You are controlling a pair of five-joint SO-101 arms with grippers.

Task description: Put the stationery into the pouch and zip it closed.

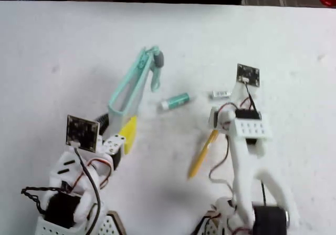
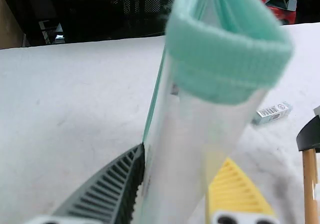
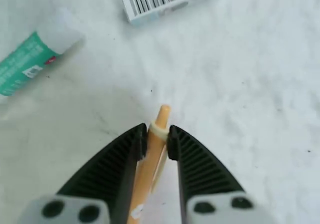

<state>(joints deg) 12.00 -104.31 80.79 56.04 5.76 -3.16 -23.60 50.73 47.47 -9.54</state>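
Left claw [image 1: 118, 122]: we see it clamped on the pouch's [image 1: 131, 85] near end; the pouch slants away over the tabletop [image 1: 63, 46].
Middle: glue stick [image 1: 175, 101] and small box [image 1: 221, 94] lie loose.
Right claw [image 3: 157, 134]: pinches the pencil [image 1: 202, 153] near one end.
Risk: we fear the pencil could swivel in that pinch and jab the pouch aside, missing its mouth.

Glossy plastic pouch [image 2: 195, 149], matt table [image 1: 294, 46]

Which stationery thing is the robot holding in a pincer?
The orange pencil, gripped by the right pincer. The green tube and the small white box lie loose on the table; the left pincer holds the pouch.
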